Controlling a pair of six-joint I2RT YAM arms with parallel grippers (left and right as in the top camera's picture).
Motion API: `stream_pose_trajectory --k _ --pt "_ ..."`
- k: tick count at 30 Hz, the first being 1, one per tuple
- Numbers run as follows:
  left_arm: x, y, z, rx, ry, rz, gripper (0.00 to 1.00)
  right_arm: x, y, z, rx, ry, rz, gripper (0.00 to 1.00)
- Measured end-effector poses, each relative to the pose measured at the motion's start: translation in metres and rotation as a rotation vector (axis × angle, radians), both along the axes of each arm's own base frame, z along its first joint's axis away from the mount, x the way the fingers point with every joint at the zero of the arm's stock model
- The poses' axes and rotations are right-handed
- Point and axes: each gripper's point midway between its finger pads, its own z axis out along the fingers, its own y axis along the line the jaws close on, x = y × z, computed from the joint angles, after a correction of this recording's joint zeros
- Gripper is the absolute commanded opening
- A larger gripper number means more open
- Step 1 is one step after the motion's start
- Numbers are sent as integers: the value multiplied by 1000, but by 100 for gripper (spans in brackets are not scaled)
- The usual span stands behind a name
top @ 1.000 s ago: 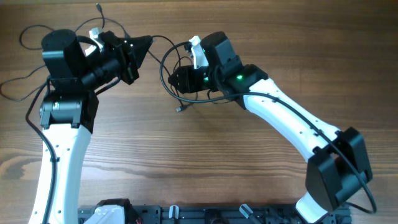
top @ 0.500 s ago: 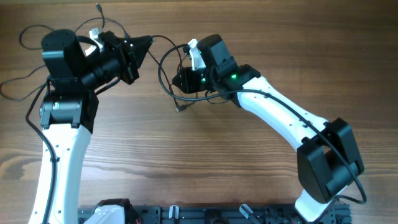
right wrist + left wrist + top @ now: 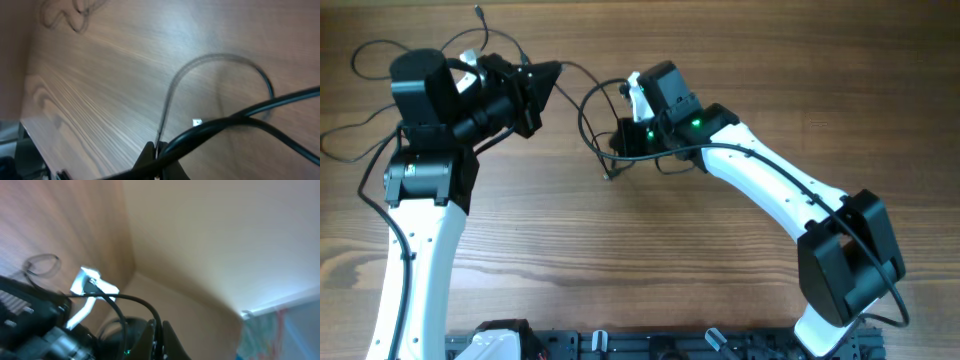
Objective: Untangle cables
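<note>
Both hands are clenched on the thin dark grey-black cables [image 3: 582, 115]. The left hand [image 3: 557, 70] pinches one cord at its fingertips, raised above the brown wood-grain surface [image 3: 670, 250]. The right hand [image 3: 159, 153] grasps a cord that curves in a loop between the two arms. A small silvery plug end [image 3: 608, 175] lies on the surface just below that loop.

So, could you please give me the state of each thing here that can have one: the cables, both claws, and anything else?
thin dark grey-black cables: looped, held by both claws.
left claw: shut on the cables.
right claw: shut on the cables.
small silvery plug end: free, not gripped.
small green light on the right arm: lit.
</note>
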Motion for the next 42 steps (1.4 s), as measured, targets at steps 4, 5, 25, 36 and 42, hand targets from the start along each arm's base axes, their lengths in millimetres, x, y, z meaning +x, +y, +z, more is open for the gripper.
stream_pose_trajectory --k 4,5,25,36,42 --pt "-2 23 -30 85 103 101 4 -11 -23 -15 -67 103 -30 4" --pt "-2 29 -35 106 119 123 4 -12 -28 -17 -78 121 -39 4" --pt "19 50 -6 324 -176 104 4 17 -153 -45 -304 251 -364 4" --pt "8 80 -29 319 -51 151 4 41 -251 -48 -316 312 -610 5" --pt "19 79 -5 322 -175 151 4 40 -248 -48 -315 311 -600 40"
